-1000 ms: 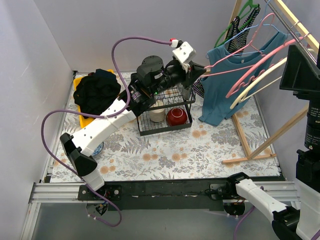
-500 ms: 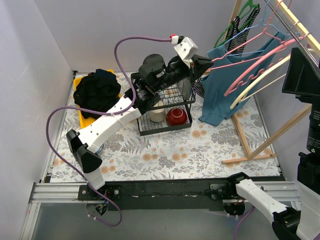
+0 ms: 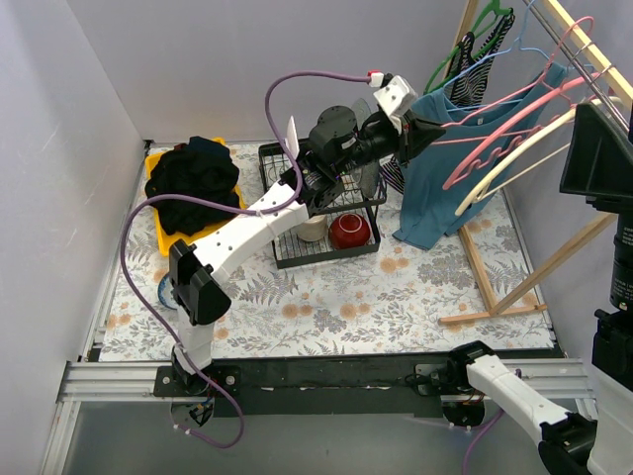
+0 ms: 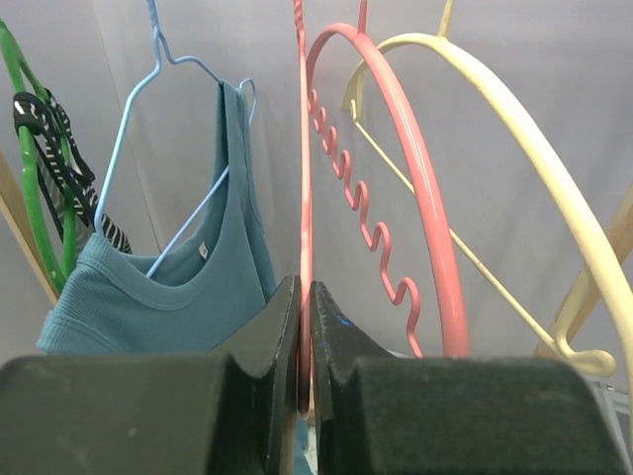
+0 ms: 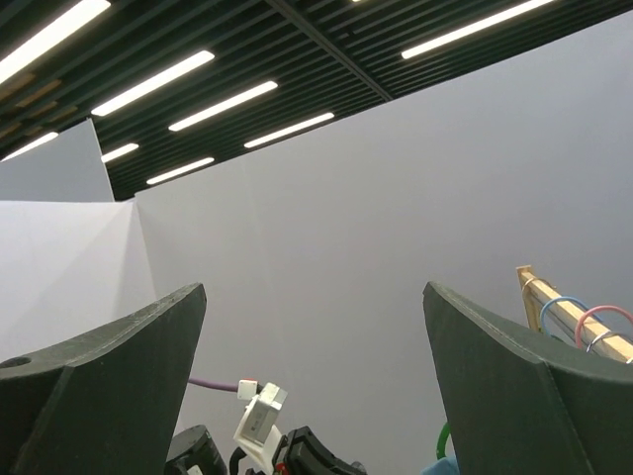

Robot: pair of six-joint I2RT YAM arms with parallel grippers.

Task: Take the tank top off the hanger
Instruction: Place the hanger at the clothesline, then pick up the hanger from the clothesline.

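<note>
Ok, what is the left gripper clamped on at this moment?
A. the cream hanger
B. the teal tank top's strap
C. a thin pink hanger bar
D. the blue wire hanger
C: in the left wrist view the left gripper pinches a thin pink hanger bar between its fingers, while the teal tank top hangs on the blue hanger off to the side, not gripped.

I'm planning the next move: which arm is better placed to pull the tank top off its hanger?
Probably left. The left gripper is shut on a pink hanger right beside the teal tank top. The right gripper is open, aimed up at wall and ceiling.
</note>
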